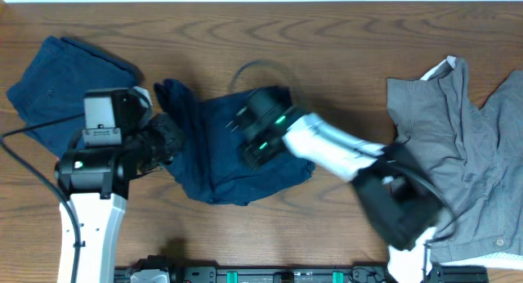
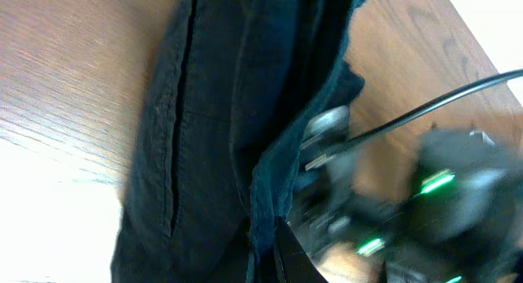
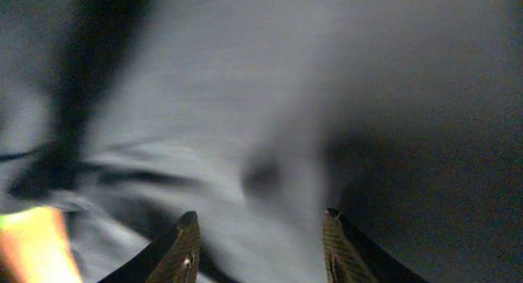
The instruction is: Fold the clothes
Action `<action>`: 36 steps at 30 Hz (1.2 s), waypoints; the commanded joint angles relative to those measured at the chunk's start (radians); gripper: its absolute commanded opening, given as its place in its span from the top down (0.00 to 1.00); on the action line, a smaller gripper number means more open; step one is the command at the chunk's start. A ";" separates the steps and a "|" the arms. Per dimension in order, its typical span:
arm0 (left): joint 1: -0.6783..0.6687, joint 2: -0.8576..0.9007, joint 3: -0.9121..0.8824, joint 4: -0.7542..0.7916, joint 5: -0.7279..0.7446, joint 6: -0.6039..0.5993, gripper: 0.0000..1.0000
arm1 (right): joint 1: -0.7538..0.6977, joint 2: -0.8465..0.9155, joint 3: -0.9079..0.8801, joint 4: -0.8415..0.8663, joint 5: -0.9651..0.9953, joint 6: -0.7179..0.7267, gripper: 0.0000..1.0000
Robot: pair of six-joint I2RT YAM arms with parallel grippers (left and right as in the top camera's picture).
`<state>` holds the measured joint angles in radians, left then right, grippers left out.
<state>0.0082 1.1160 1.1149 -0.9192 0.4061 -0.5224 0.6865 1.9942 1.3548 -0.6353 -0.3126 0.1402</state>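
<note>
A dark navy garment (image 1: 216,172) lies crumpled at the table's middle. My left gripper (image 1: 170,140) is at its left edge; in the left wrist view the gripper (image 2: 270,254) is shut on a raised fold of the navy garment (image 2: 204,111). My right gripper (image 1: 239,128) hovers over the garment's upper middle. In the right wrist view its fingers (image 3: 261,234) are spread open and empty, with blurred dark cloth (image 3: 245,111) just below. The right arm also shows blurred in the left wrist view (image 2: 433,185).
A folded blue garment (image 1: 57,78) lies at the back left. A grey garment (image 1: 458,144) is spread out at the right, partly under the right arm. A black cable (image 1: 261,66) loops behind the navy garment.
</note>
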 commanded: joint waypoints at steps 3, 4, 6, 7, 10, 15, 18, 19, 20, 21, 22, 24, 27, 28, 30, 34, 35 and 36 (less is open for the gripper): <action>-0.082 0.048 0.017 0.010 0.024 -0.008 0.94 | -0.188 -0.078 0.019 -0.148 0.103 -0.052 0.58; -0.098 0.063 0.017 0.013 0.024 -0.014 0.94 | -0.217 -0.072 0.012 -0.180 0.103 -0.069 0.59; -0.130 0.098 0.016 0.021 0.024 -0.017 0.94 | -0.255 -0.064 -0.011 -0.211 0.103 -0.079 0.59; -0.145 0.115 0.016 0.027 0.024 -0.018 0.94 | -0.265 -0.062 -0.022 -0.214 0.103 -0.079 0.59; -0.200 0.180 0.015 0.055 0.024 -0.034 0.94 | -0.288 -0.061 -0.072 -0.208 0.103 -0.078 0.59; -0.303 0.301 0.015 0.125 0.024 -0.087 0.94 | -0.287 -0.061 -0.138 -0.187 0.104 -0.074 0.59; -0.362 0.366 0.015 0.189 0.024 -0.121 0.94 | -0.288 -0.061 -0.149 -0.188 0.108 -0.053 0.59; -0.381 0.389 0.015 0.217 0.024 -0.137 0.94 | -0.288 -0.061 -0.149 -0.188 0.108 -0.051 0.59; -0.400 0.410 0.015 0.246 0.024 -0.150 0.94 | -0.289 -0.063 -0.148 -0.188 0.108 -0.051 0.59; -0.414 0.425 0.015 0.274 0.024 -0.153 0.94 | -0.292 -0.064 -0.147 -0.188 0.109 -0.051 0.59; -0.429 0.442 0.015 0.309 0.024 -0.153 0.93 | -0.296 -0.065 -0.145 -0.192 0.112 -0.048 0.59; -0.438 0.452 0.015 0.348 0.024 -0.152 0.66 | -0.305 -0.071 -0.139 -0.203 0.123 -0.040 0.57; -0.412 0.438 0.026 0.401 0.024 -0.096 0.37 | -0.334 -0.095 -0.113 -0.249 0.166 -0.027 0.55; -0.393 0.430 0.034 0.417 0.023 -0.075 0.34 | -0.345 -0.108 -0.104 -0.265 0.187 -0.020 0.55; -0.352 0.417 0.048 0.464 0.013 -0.037 0.32 | -0.372 -0.145 -0.088 -0.286 0.212 -0.006 0.55; -0.274 0.417 0.051 0.588 -0.105 0.038 0.25 | -0.411 -0.243 -0.075 -0.288 0.119 -0.008 0.55; -0.259 0.424 0.050 0.615 -0.153 0.060 0.25 | -0.412 -0.269 -0.075 -0.281 0.063 -0.026 0.56; -0.248 0.435 0.050 0.639 -0.203 0.081 0.25 | -0.412 -0.291 -0.075 -0.276 -0.002 -0.052 0.57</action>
<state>-0.2726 1.5532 1.1381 -0.3122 0.3500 -0.5388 0.2775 1.7920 1.2476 -0.9184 -0.1749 0.1143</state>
